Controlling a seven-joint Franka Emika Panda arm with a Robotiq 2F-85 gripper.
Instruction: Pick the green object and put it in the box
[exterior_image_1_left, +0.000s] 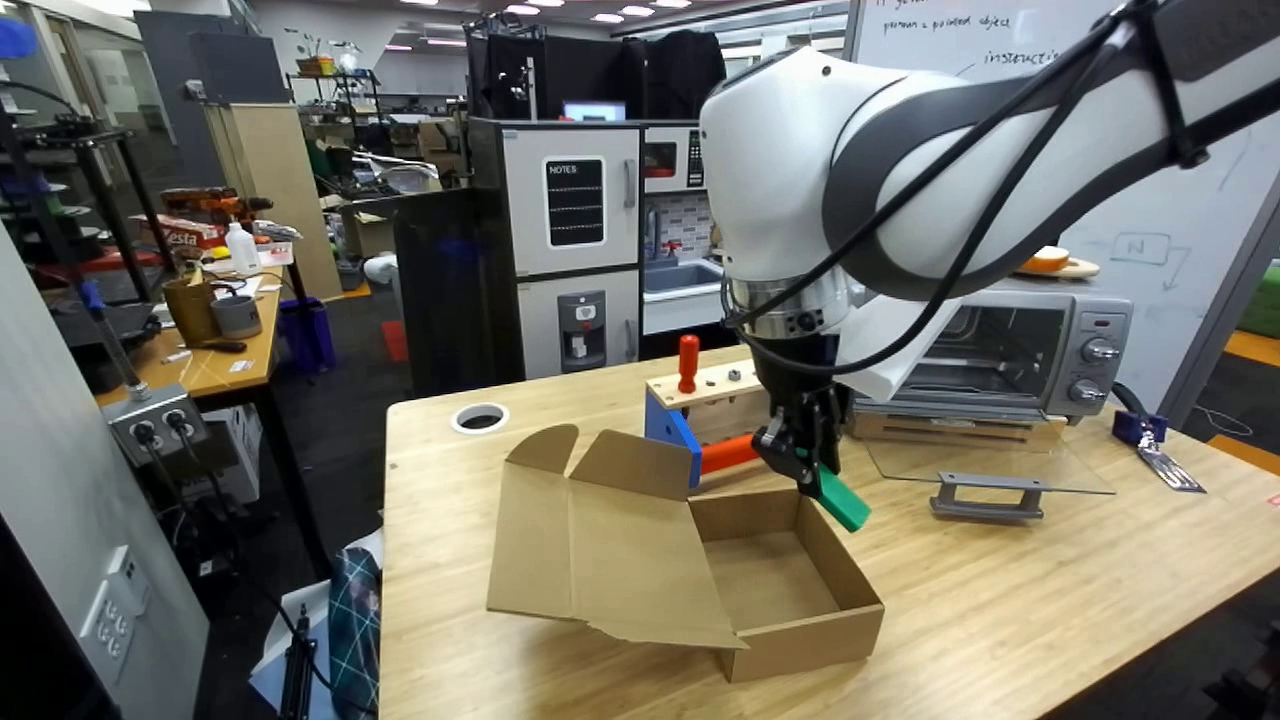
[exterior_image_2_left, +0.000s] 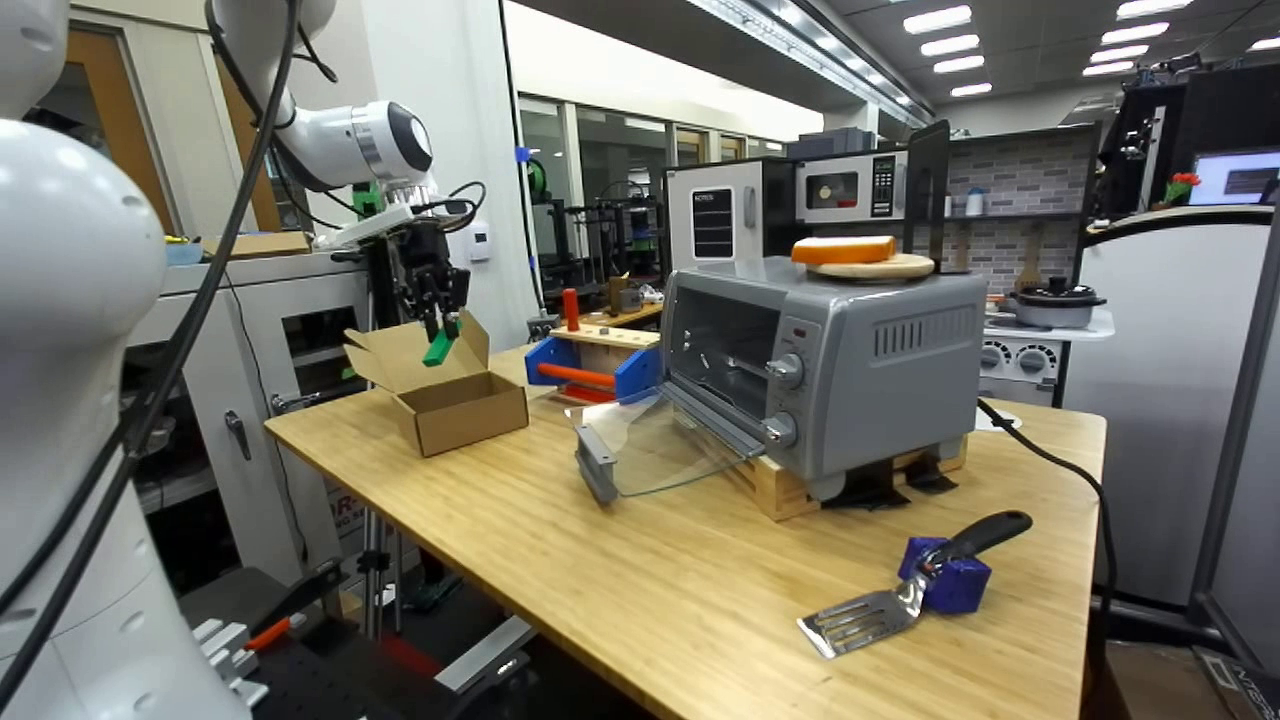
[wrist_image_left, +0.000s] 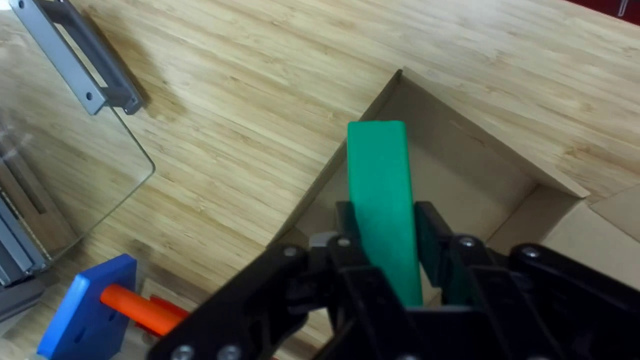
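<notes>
The green object (exterior_image_1_left: 843, 502) is a short bright green block, held tilted between the fingers of my gripper (exterior_image_1_left: 808, 478). It also shows in an exterior view (exterior_image_2_left: 438, 349) and, large, in the wrist view (wrist_image_left: 379, 170), where both finger pads of the gripper (wrist_image_left: 384, 212) press its sides. The box (exterior_image_1_left: 810, 642) is open brown cardboard with flaps folded outward, and it also stands on the table in an exterior view (exterior_image_2_left: 475, 418). The gripper (exterior_image_2_left: 440, 328) holds the block above the box. In the wrist view the block overlaps the box's opening (wrist_image_left: 465, 175) and one side wall.
A toy workbench with blue ends (exterior_image_1_left: 672, 432) and an orange-red bar (exterior_image_1_left: 728, 455) stands behind the box. The silver toaster oven (exterior_image_2_left: 830, 370) has its glass door (exterior_image_2_left: 680, 460) lowered over the table. A spatula (exterior_image_2_left: 870, 615) rests on a blue block (exterior_image_2_left: 957, 585).
</notes>
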